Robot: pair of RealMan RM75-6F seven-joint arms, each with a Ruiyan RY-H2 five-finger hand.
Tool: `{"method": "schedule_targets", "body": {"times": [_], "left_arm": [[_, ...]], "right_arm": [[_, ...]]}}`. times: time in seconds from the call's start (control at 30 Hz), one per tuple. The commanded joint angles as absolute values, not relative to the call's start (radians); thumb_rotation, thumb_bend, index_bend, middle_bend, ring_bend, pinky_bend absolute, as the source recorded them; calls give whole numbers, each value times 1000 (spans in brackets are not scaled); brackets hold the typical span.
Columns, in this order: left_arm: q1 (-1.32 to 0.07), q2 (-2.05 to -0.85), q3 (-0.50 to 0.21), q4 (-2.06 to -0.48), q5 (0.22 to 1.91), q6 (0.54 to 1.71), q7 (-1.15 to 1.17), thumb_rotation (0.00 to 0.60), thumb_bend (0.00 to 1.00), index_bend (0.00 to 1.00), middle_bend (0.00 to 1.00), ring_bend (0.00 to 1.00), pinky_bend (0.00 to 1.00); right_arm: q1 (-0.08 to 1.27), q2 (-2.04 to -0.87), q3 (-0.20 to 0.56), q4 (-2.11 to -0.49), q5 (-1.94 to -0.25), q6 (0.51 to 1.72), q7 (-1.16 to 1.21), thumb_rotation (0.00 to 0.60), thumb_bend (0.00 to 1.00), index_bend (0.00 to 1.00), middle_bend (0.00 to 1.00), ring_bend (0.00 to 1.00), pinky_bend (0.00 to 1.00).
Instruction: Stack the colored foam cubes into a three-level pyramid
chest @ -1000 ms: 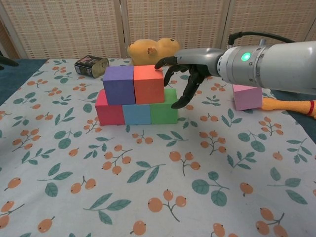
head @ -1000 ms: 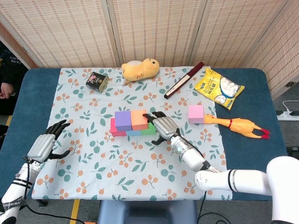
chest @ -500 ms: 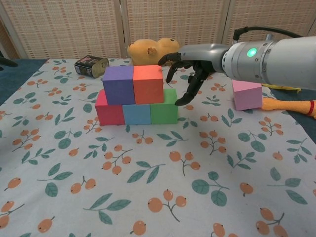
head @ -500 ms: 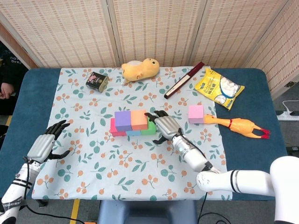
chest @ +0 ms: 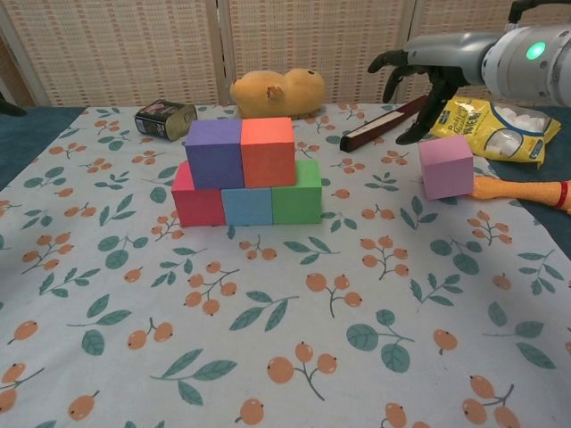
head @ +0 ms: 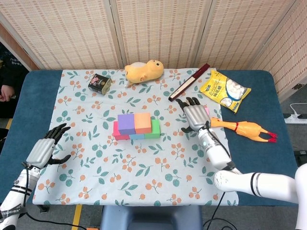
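Observation:
Five foam cubes form two levels in the middle of the cloth: red (chest: 194,203), blue (chest: 247,206) and green (chest: 297,193) below, purple (chest: 214,152) and orange (chest: 268,151) on top. In the head view the purple cube (head: 126,123) and orange cube (head: 142,122) show from above. A pink cube (chest: 446,166) stands alone to the right. My right hand (chest: 419,76) hovers just above and behind it, fingers spread, holding nothing; in the head view this hand (head: 194,115) covers most of the pink cube. My left hand (head: 45,148) rests open at the cloth's left edge.
A yellow plush toy (head: 144,70), a small tin (head: 99,82) and a long dark red box (head: 189,82) lie at the back. A yellow snack bag (head: 225,90) and a rubber chicken (head: 247,128) lie right of the pink cube.
My right hand has left the stack's right side and swung right, to above the pink cube. The stack and my left hand have not moved.

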State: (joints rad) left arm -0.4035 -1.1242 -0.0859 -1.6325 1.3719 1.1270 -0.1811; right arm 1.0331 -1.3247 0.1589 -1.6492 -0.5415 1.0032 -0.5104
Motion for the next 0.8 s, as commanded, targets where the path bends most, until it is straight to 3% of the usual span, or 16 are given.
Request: {"method": "schedule_targets", "body": {"times": [0.03,0.37,0.8], "left_arm": [[-400,-1122,-85,-1641,1365,1128,-170,600,261,89,0,0,107],[-401,-1111,-91,-1675,1345,1121,-152,600,261,89,0,0,107],[-404,-1106,-92,-1679,1348,1105,-182,600,260,90,0,0,107]], "right_arm": [[1020,-1382,151,-1517,-492,983,-521,600,43,0,202,0,0],[1006,-1507,146,-1276,-483,892,-520,600,29,0,190,0,0],[967,-1552,152,-1122,-496,812,-509,600,29,0,192,0,0]]}}
